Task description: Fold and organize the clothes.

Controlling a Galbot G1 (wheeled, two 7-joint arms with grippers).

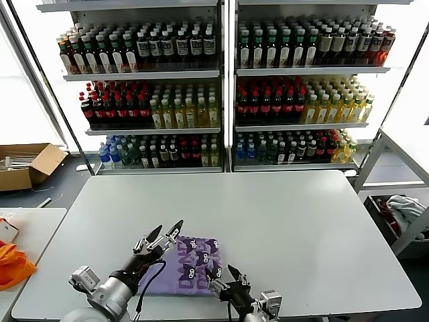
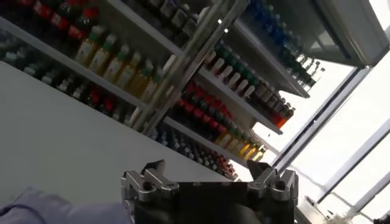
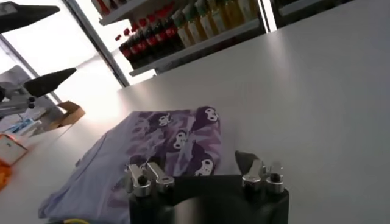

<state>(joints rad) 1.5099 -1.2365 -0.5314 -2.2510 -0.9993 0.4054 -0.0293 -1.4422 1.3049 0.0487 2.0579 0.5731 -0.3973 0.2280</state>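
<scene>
The left gripper has its jaws spread wide and grasps nothing; it hovers at lower left of the head view, over the upper left corner of the shirt, its fingertips above the cloth rather than pinching it. The right gripper sits at the lower centre, at the shirt's right edge, jaws parted and also empty; in the right wrist view its fingers frame the folded cloth without closing on it.

The shirt lies as a compact folded packet near the front edge of the table, the dark printed graphic facing up.

Folding looks finished or nearly so, judging by the tidy rectangle and both grippers let go. What is left appears to be tidying: squaring the packet or drawing both arms clear without snagging an edge.
</scene>
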